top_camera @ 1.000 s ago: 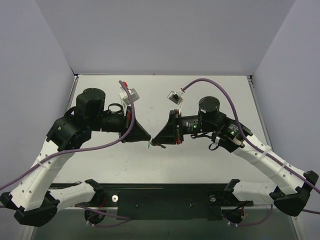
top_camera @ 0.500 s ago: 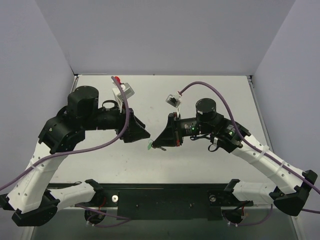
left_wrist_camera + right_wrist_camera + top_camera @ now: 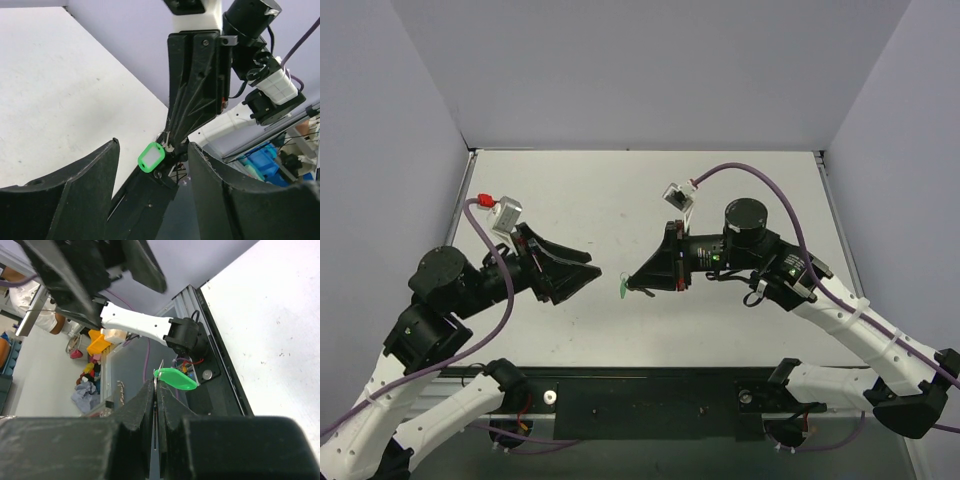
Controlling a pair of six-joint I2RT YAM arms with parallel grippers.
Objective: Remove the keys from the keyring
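Right wrist: right gripper [image 3: 156, 388] pinches the key [image 3: 159, 369], keyring [image 3: 175, 379] dangling; left gripper [image 3: 590, 270] spread

The two dark fingers of the left gripper [image 3: 154, 146] stand wide apart at the bottom. Between them the right gripper [image 3: 171, 141] points down with its tips pressed together, and the green keyring [image 3: 151, 157] hangs at these tips. The white table [image 3: 60, 90] lies at the left.

translucent green plastic keyring [image 3: 151, 157], matt white table [image 3: 620, 200]
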